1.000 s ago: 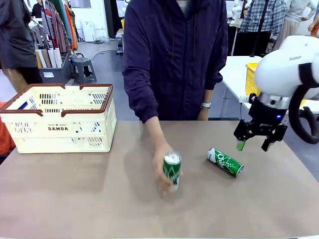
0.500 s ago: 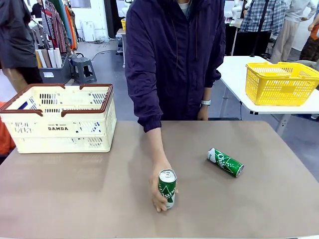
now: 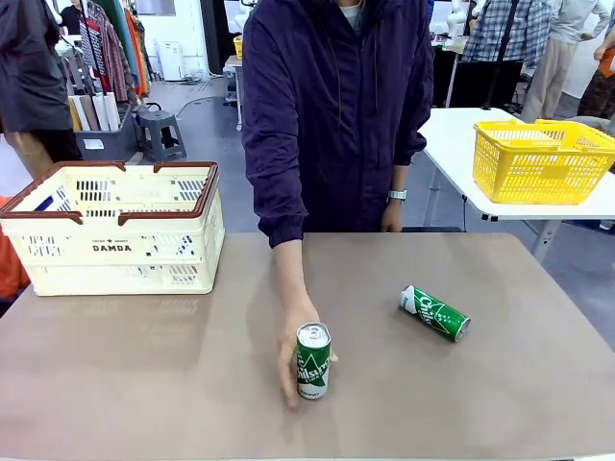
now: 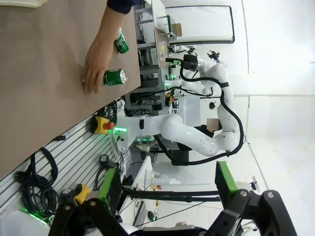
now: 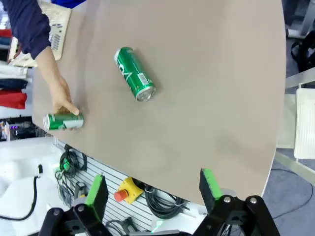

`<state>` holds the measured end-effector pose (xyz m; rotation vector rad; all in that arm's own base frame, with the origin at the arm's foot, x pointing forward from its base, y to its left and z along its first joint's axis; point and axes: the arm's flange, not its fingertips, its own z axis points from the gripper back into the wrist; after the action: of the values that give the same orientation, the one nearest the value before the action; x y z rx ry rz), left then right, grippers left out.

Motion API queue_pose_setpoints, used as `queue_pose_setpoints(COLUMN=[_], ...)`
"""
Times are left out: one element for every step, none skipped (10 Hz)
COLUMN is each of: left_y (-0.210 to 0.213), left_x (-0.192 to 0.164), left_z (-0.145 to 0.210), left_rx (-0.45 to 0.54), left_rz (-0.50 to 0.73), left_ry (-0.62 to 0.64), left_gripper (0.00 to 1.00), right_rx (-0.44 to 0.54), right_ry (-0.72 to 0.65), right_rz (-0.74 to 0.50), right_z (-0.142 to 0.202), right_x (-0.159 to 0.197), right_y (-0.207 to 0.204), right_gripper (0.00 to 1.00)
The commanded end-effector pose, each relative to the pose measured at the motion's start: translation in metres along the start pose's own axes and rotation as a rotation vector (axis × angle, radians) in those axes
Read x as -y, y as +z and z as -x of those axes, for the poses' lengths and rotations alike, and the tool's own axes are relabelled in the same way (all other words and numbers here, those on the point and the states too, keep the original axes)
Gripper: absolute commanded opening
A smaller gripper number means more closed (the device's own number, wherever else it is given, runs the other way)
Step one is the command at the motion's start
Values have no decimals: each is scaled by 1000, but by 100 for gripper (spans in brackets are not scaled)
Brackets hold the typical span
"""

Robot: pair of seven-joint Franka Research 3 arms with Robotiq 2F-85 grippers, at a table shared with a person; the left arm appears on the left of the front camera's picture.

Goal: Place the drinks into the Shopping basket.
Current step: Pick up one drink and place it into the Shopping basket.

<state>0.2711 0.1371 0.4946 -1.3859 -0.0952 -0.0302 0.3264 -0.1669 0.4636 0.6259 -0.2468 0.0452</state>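
**Front view:** Shopping basket (image 3: 120,252), cream w/ brown rim, is sitting at the far left of the counter (image 3: 135,384). Person's hand (image 3: 286,363) is gripping the upright green can (image 3: 312,361) at centre, near the counter's near edge. Lying green can (image 3: 434,314) is resting on its side to the right, well apart from the basket. Yellow basket (image 3: 543,158) is sitting on a separate table behind, at right.

**Left wrist view:** left end effector (image 4: 167,196) is hanging well apart from both cans, fingers spread wide w/ nothing betw. them. Person's hand (image 4: 96,61) is touching the upright green can (image 4: 114,77). Lying green can (image 4: 121,41) is resting just beyond, on the counter (image 4: 39,59).

**Right wrist view:** right end effector (image 5: 153,189) is hovering over the counter (image 5: 206,98) edge, fingers spread, pinching nothing. Lying green can (image 5: 134,73) is resting near centre. Person's hand (image 5: 61,96) is holding the upright green can (image 5: 64,121). 1 corner of the Shopping basket (image 5: 60,27) is showing at top left.
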Motion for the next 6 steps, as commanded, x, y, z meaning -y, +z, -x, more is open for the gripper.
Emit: queue_pose_setpoints(left_y=[-1, -1, -1, -1, -1, -1], left_x=[3, 3, 3, 3, 3, 3], left_z=[1, 1, 1, 1, 1, 1], left_rx=[8, 8, 8, 8, 8, 8], left_rz=[17, 17, 17, 17, 17, 17], left_ry=[-2, -2, -2, -2, -2, -2], left_gripper=[100, 100, 100, 100, 100, 100], right_rx=[-37, -72, -102, -132, -153, -169], right_ry=[-114, -163, -149, -127, -109, -87], right_rz=[111, 264, 330, 439, 529, 601], right_z=[-28, -51, -64, -83, -100, -116], right_x=[-47, -81, -101, -127, -144, -153], right_y=[-31, -61, -80, -111, -137, -160], right_gripper=[100, 100, 100, 100, 100, 100])
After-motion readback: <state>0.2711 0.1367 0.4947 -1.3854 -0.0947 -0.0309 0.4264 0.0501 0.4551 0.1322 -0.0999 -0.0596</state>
